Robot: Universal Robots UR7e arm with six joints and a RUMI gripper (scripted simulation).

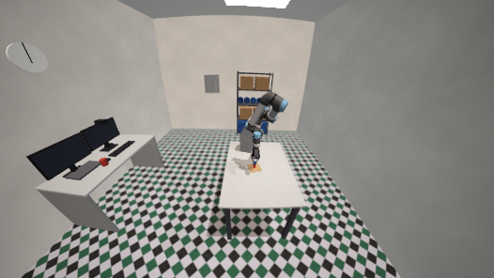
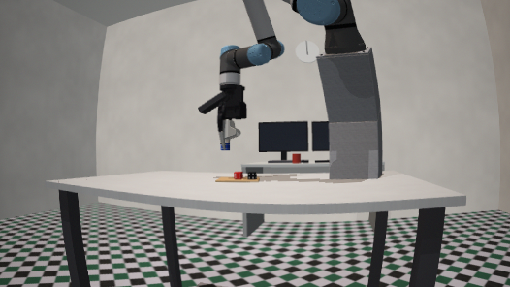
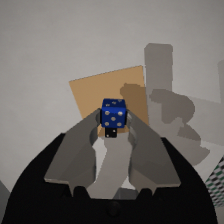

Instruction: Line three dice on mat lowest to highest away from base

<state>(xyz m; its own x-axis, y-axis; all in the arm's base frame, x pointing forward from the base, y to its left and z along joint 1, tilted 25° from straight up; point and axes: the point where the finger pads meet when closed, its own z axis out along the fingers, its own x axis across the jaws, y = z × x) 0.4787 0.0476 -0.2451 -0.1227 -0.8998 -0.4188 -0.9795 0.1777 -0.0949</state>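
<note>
My gripper [image 3: 113, 110] is shut on a blue die [image 3: 114, 113] and holds it in the air above the tan mat [image 3: 107, 97]. The die's face toward the wrist camera shows five white pips. Just below the blue die in the wrist view a black die [image 3: 111, 132] peeks out on the mat. In the exterior view the gripper [image 2: 224, 144] with the blue die hangs well above the mat [image 2: 238, 179], where a red die [image 2: 238, 175] and the black die [image 2: 251, 175] sit side by side. The red die is hidden in the wrist view.
The mat lies on a white table [image 2: 257, 189] near the robot's grey pedestal [image 2: 351, 116]. A desk with monitors [image 1: 75, 147] stands far to the side, and a shelf [image 1: 254, 96] stands at the back wall.
</note>
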